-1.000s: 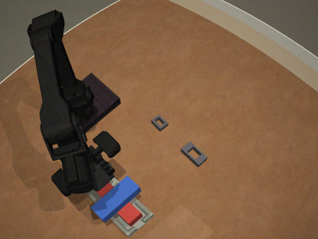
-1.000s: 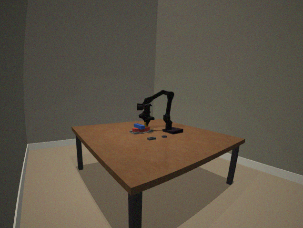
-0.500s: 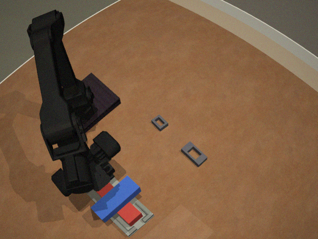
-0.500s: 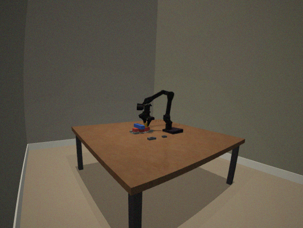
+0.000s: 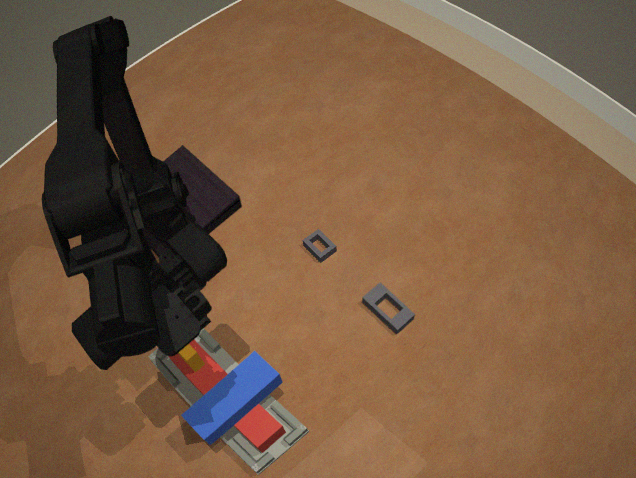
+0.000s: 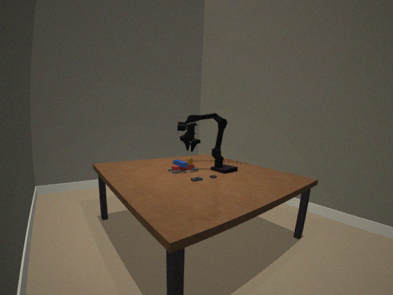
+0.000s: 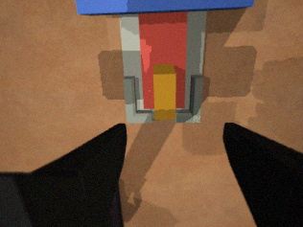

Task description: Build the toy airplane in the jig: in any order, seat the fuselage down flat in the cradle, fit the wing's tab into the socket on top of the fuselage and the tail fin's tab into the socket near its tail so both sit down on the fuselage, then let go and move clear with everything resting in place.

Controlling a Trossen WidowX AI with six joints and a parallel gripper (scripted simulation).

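Note:
The red fuselage (image 5: 260,425) (image 6: 189,167) (image 7: 163,39) lies flat in the grey cradle (image 5: 296,434) (image 6: 175,171) (image 7: 129,97). The blue wing (image 5: 236,395) (image 6: 180,163) (image 7: 165,5) lies across its top. The yellow tail fin (image 5: 189,356) (image 6: 190,162) (image 7: 164,95) stands upright on the fuselage near its tail. Both tabs are hidden, and I see no clear gap under either part. My gripper (image 6: 189,150) (image 7: 174,130) is open and empty, above the tail end and not touching the fin. In the top view the arm hides the fingertips.
A small grey frame (image 5: 312,238) (image 6: 212,176) and a larger grey frame (image 5: 402,317) (image 6: 199,179) lie apart from the cradle on the brown table (image 5: 462,231) (image 6: 177,209). The dark arm base (image 5: 210,195) (image 6: 223,169) stands behind the tail end.

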